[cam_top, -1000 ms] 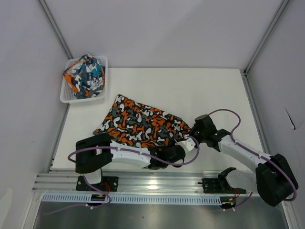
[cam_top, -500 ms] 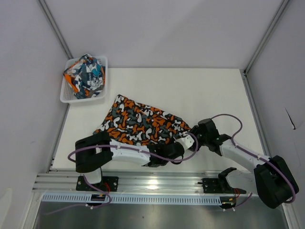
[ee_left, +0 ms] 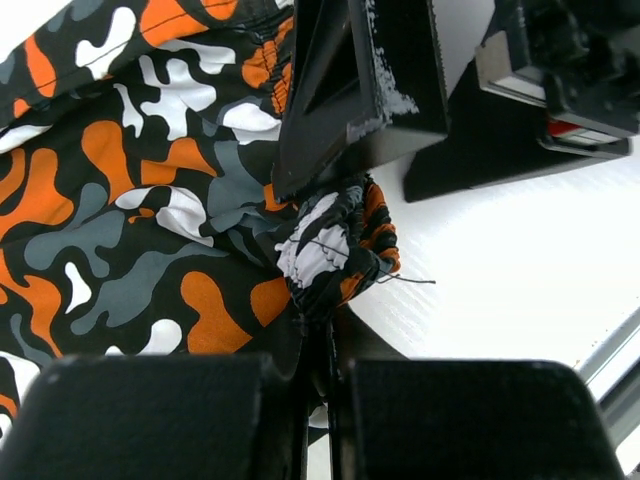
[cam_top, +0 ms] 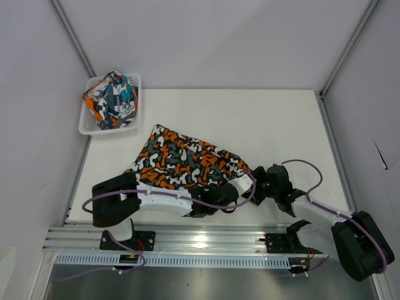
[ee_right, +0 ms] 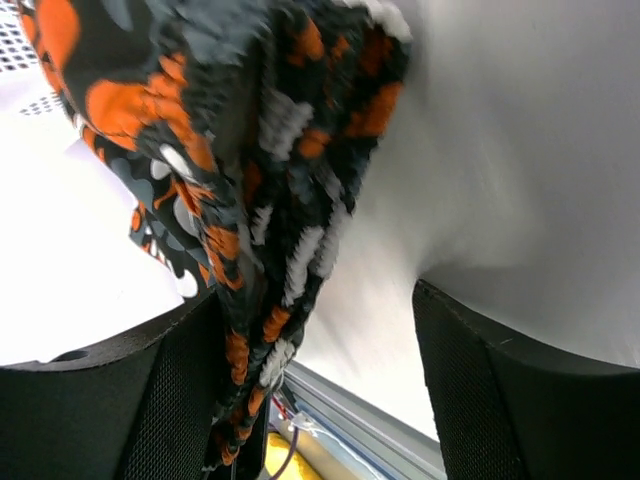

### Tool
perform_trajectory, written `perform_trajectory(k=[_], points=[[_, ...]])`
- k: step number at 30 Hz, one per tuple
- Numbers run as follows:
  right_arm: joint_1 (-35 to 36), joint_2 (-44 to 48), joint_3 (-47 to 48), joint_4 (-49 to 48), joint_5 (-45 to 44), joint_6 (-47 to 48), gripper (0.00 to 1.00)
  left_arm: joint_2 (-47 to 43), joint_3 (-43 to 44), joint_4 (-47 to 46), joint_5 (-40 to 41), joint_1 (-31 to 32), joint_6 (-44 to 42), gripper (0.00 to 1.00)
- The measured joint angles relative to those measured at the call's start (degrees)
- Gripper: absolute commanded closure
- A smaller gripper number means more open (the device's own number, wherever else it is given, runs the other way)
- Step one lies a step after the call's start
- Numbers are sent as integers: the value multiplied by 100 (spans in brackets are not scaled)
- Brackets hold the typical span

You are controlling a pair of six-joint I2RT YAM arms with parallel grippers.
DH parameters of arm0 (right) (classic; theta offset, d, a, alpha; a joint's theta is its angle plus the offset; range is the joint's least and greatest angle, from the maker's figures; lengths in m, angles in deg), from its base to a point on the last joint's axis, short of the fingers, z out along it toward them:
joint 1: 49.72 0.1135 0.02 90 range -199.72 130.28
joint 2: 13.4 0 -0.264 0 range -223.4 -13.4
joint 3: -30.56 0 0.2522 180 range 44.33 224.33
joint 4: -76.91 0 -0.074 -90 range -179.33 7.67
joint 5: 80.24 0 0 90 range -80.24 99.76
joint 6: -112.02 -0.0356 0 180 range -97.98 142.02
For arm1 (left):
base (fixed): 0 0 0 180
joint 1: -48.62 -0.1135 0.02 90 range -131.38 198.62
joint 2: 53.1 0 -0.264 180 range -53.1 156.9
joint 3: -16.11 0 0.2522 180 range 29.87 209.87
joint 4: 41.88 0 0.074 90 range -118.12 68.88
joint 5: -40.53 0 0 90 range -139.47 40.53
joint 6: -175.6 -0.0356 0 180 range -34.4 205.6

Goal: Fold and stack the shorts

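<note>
The camouflage shorts point(cam_top: 181, 164) lie spread on the white table, bunched at their right end. My left gripper point(cam_top: 232, 192) is at that near right corner. In the left wrist view it point(ee_left: 325, 372) is shut, with the gathered waistband point(ee_left: 335, 245) pinched between its fingers. My right gripper point(cam_top: 255, 180) is just to the right of the same corner. Its jaws point(ee_right: 320, 380) stand open, and the waistband point(ee_right: 290, 200) hangs against its left finger point(ee_right: 170, 400) without being gripped. The teal-blue and orange shorts point(cam_top: 112, 100) sit bundled in the basket.
The white mesh basket point(cam_top: 87, 130) stands at the table's far left corner. An aluminium rail point(cam_top: 200, 240) runs along the near edge, just below both grippers. White walls enclose the table on three sides.
My left gripper has closed on the camouflage shorts' waistband. My right gripper has opened off the fabric and dropped back toward the near edge.
</note>
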Motion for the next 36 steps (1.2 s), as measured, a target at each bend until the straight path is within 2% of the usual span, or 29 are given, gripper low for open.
perform_trajectory(k=[5,11,14,16,17,18,19,20,22,23,24,25,30,36], points=[[-83,-107,-26,-420,-90,-46,31,-76,-72,-81,-31,0,33,100],[-103,-748,-37,-1084,-96,-151,41,-76,-72,-127,-146,0,55,100],[-103,-1008,-37,-1401,-57,-205,55,-76,-72,-140,-201,-2,92,100],[-101,-1150,-39,-1578,-13,-208,77,-76,-72,-142,-262,-7,109,100],[-103,-1211,-39,-1670,20,-236,93,-66,-72,-142,-289,-9,127,100],[-105,-1255,-39,-1716,42,-225,100,-48,-70,-142,-302,-9,151,99],[-122,-1305,-37,-1781,70,-210,100,-22,-70,-142,-321,-11,173,95],[-155,-1360,-33,-1821,105,-190,100,-9,-70,-142,-343,-11,192,78],[-280,-1449,-9,-1784,254,-44,100,-9,-70,-151,-439,-15,221,58],[-385,-1508,31,-1735,332,94,100,-26,-72,-186,-494,-24,251,43],[-505,-1576,96,-1639,396,254,100,-74,-85,-205,-586,-42,267,37],[-643,-1639,168,-1545,501,426,100,-177,-133,-236,-673,-57,317,26],[-1106,-1799,332,-1274,898,1403,100,-1314,-520,-188,-1292,-540,592,11],[-1143,-1453,337,-817,1047,2382,100,-2430,-470,284,-1840,-2330,1259,8]])
